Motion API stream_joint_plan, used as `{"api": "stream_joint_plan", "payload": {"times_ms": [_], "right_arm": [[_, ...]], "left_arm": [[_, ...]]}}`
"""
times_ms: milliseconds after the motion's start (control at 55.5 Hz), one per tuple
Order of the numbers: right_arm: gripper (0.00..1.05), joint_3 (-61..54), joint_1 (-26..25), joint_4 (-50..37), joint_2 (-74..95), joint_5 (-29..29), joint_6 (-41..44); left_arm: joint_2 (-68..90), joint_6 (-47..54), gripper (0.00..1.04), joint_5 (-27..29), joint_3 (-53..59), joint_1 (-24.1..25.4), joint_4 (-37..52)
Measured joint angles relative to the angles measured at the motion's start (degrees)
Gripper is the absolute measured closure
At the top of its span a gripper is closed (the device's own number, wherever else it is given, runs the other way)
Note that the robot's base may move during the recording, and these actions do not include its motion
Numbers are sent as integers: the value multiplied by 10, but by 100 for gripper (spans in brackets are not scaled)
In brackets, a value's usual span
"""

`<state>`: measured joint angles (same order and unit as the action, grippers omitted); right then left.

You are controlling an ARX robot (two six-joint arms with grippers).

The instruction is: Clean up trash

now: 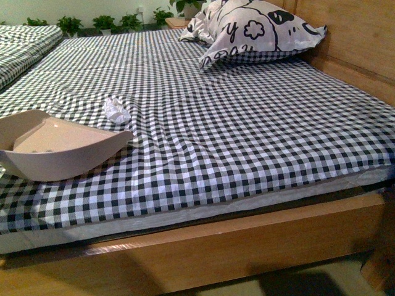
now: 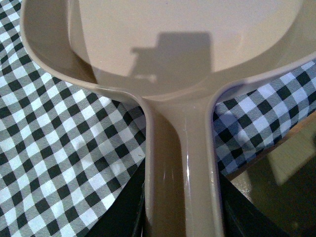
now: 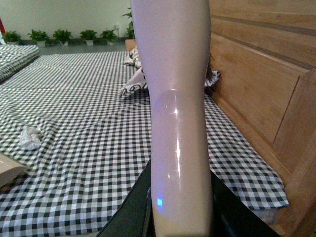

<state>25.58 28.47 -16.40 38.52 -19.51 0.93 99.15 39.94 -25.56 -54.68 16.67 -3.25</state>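
Left gripper: dark fingers clamp either side of the dustpan handle. This shows in the left wrist view only.

Right gripper: closed around a pale handle that stands upright. I cannot tell what it belongs to. Neither gripper shows in the front view.

The front view gives part of the pan, nothing in it, over the left near part of the checked sheet.

Trash is a white wad on the sheet, just beyond the pan's far rim, near but not touching. The right wrist view also catches it, well apart from that gripper, with only a corner of the pan visible.

Pillow lies at the far end by the wooden headboard, and potted plants stand beyond.
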Motion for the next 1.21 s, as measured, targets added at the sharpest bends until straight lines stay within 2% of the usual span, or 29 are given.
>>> {"api": "stream_joint_plan", "payload": {"times_ms": [468, 973, 991, 1063, 1135, 1207], "right_arm": [[85, 0, 0, 0, 0, 0, 0], [85, 0, 0, 0, 0, 0, 0], [85, 3, -1, 10, 2, 5, -6], [85, 63, -10, 163, 42, 52, -41], [85, 139, -18, 268, 120, 105, -61], [85, 181, -19, 263, 194, 135, -62]], "left_arm": [[24, 27, 79, 0, 1, -7, 25], [23, 38, 79, -5, 3, -10, -5], [23, 38, 79, -5, 3, -10, -5], [23, 39, 79, -4, 3, -10, -5], [23, 40, 79, -4, 3, -10, -5], [23, 40, 79, -6, 3, -10, -5]]}}
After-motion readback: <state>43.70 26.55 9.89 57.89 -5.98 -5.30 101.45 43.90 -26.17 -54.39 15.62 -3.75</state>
